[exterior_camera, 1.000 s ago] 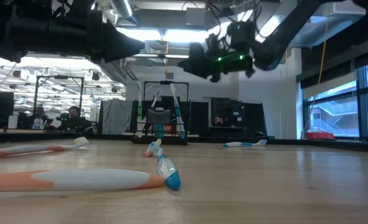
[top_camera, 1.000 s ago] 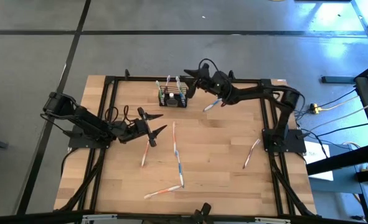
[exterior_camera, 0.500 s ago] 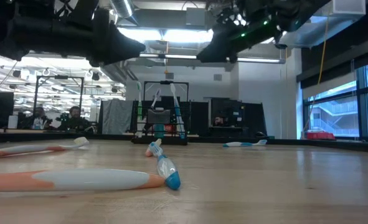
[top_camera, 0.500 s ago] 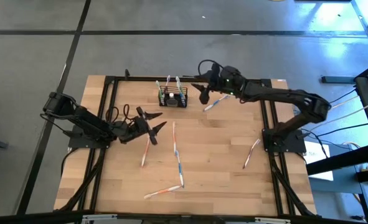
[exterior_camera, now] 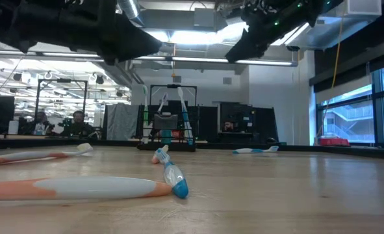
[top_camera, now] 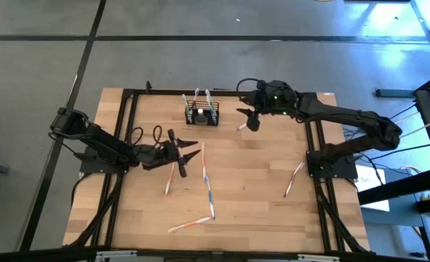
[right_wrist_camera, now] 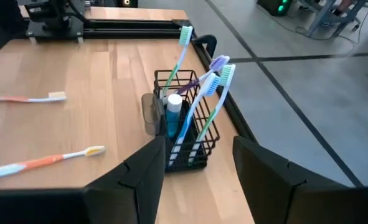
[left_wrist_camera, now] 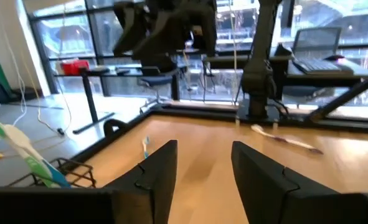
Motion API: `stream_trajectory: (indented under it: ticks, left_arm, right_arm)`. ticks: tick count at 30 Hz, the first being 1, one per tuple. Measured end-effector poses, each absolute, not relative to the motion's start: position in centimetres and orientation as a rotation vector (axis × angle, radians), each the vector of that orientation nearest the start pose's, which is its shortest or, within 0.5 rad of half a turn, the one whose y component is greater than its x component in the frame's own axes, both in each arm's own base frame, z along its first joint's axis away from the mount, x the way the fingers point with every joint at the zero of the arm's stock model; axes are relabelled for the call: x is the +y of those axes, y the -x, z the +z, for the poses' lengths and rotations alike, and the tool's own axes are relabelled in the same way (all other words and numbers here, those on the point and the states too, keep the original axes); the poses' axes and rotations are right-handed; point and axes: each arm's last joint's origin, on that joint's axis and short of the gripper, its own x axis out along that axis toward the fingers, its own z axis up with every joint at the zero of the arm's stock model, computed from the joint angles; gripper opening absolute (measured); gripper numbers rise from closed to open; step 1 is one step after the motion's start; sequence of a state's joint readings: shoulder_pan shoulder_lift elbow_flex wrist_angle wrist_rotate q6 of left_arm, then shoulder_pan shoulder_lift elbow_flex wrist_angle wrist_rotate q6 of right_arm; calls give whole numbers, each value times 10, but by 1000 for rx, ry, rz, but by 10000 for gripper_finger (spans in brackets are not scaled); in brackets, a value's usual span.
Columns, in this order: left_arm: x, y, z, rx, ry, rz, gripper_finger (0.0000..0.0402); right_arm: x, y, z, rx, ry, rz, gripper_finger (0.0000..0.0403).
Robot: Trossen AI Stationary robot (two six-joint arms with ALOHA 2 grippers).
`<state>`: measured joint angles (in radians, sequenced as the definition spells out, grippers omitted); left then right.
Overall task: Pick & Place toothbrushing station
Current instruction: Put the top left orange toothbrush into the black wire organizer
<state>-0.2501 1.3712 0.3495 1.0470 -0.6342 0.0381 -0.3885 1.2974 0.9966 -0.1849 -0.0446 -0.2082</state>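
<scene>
In the right wrist view we can see what stands inside the small black wire-mesh basket (right_wrist_camera: 185, 134): three toothbrushes (right_wrist_camera: 210, 102) with green and purple heads and a white-capped blue tube (right_wrist_camera: 174, 115). From above, we see the basket (top_camera: 202, 113) at the far edge of the wooden table (top_camera: 258, 182). The right gripper (top_camera: 251, 118) hovers near it, to its right, fingers apart and empty. The left gripper (top_camera: 184, 151) hangs over a lying orange-white toothbrush (top_camera: 171, 177), well apart from the basket, fingers also apart.
</scene>
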Motion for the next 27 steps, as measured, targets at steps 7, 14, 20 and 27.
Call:
stream_trajectory:
  ticks: [7,14,20,27]
  left_arm:
    - [-45,-253,193,137,-18,395,129]
    - [-38,-275,216,437,-52,461,116]
    - [-28,-276,242,647,14,564,114]
    - [-16,-269,272,766,113,684,117]
  right_arm:
    - [-101,-251,300,560,97,-275,191]
    - [-92,-228,273,531,128,-277,191]
    - [-83,-207,264,448,109,-298,191]
    - [-82,-203,271,280,113,-322,191]
